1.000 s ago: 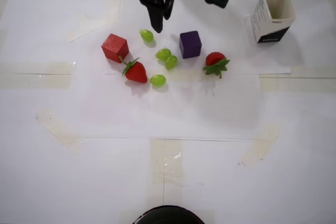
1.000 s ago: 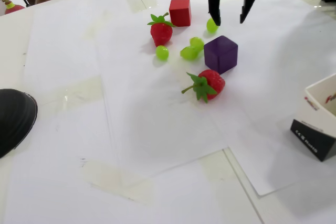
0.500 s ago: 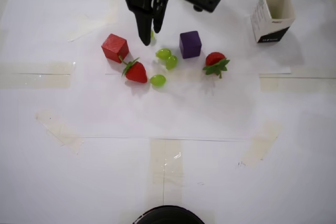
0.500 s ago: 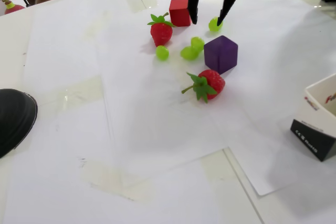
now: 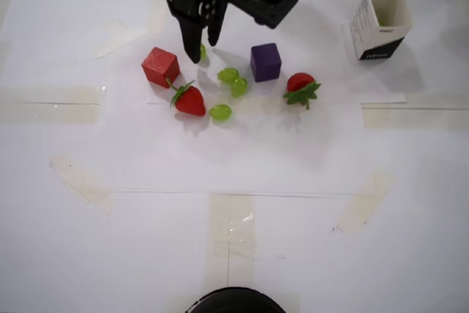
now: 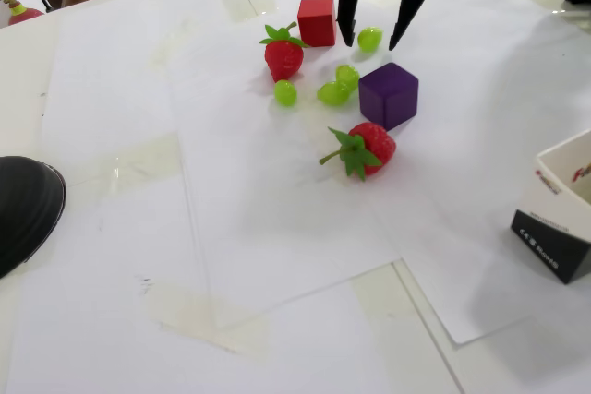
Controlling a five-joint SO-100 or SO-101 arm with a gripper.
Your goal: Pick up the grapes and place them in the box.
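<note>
Several glossy green grapes lie on the white paper. One grape (image 5: 202, 50) (image 6: 369, 39) sits between the fingers of my gripper (image 5: 201, 50) (image 6: 371, 42), which stands open around it, fingertips down near the paper. A touching pair of grapes (image 5: 233, 80) (image 6: 338, 84) lies left of the purple cube in the overhead view. Another grape (image 5: 220, 112) (image 6: 285, 92) rests beside a strawberry. The white box (image 5: 381, 21) (image 6: 563, 219) with a black base stands upright and apart, at the top right of the overhead view.
A red cube (image 5: 160, 67) (image 6: 317, 20) and a purple cube (image 5: 265, 61) (image 6: 389, 94) flank the gripper. Two strawberries (image 5: 189, 99) (image 5: 300, 87) lie nearby. A black round object (image 5: 234, 300) (image 6: 23, 209) sits at the table's edge. Tape strips hold the paper down.
My gripper has shifted left in the overhead view and come down, so its open fingers now straddle the grape that lay beside them before. Nothing else has moved.
</note>
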